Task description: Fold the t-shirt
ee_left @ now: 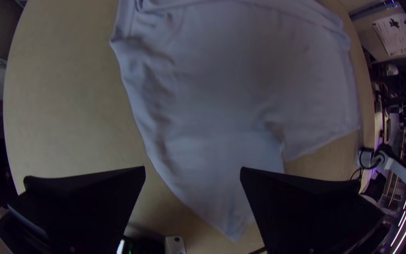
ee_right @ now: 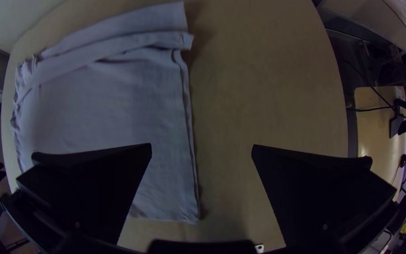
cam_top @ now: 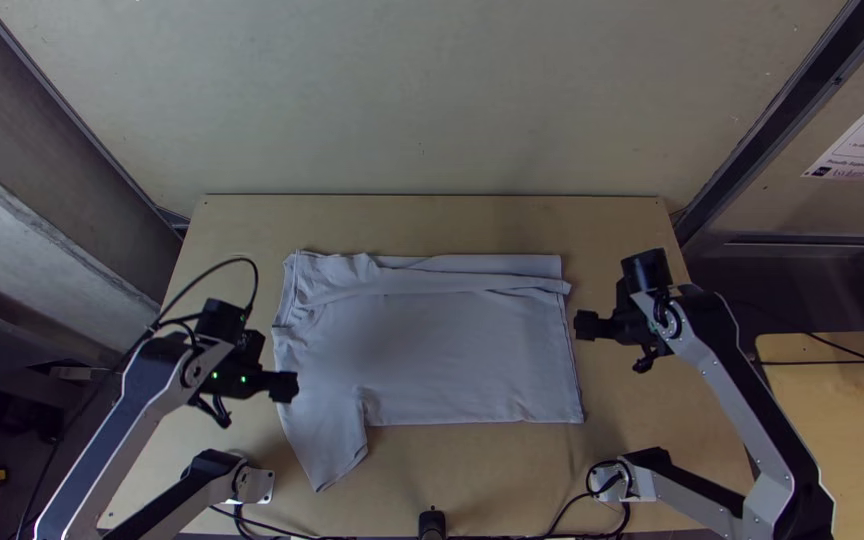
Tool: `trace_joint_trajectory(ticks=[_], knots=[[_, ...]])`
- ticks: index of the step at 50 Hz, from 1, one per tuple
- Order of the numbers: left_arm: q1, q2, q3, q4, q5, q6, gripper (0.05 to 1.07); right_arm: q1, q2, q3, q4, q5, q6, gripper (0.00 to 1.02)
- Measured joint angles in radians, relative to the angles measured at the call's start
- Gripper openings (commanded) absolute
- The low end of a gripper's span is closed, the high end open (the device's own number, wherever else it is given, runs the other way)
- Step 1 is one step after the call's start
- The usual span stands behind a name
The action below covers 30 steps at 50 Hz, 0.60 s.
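Observation:
A pale grey-blue t-shirt (cam_top: 452, 350) lies on the table, its far side folded over in a long strip and one sleeve spread toward the near left. Over its left edge, near that sleeve, is my left gripper (cam_top: 286, 386); in the left wrist view the left gripper (ee_left: 192, 171) stands open above the shirt (ee_left: 222, 94), holding nothing. My right gripper (cam_top: 588, 325) is just beyond the shirt's right edge. In the right wrist view the right gripper (ee_right: 202, 148) is open, with the shirt's edge (ee_right: 165, 178) lying below and between its fingers.
Bare wooden table (cam_top: 472, 465) surrounds the shirt. Cables (cam_top: 552, 530) run along the near edge, beside a small black post (cam_top: 432, 524). A wall (cam_top: 432, 100) rises behind the far edge, and another wooden table (cam_top: 842, 400) stands at the right.

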Motion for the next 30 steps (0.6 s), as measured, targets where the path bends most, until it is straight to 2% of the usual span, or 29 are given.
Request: trace_joint_trajectory(ticks=[7,30], knots=[[-0.104,-0.043,-0.066,-0.026,0.004,-0.061,1.02,0.032,-0.015,-0.039,-0.007,0.0,0.0,0.97],[-0.204,0.054,-0.183,-0.032,-0.014,-0.167,1.01,0.045,-0.017,-0.09,-0.008,0.0,0.004,0.97]])
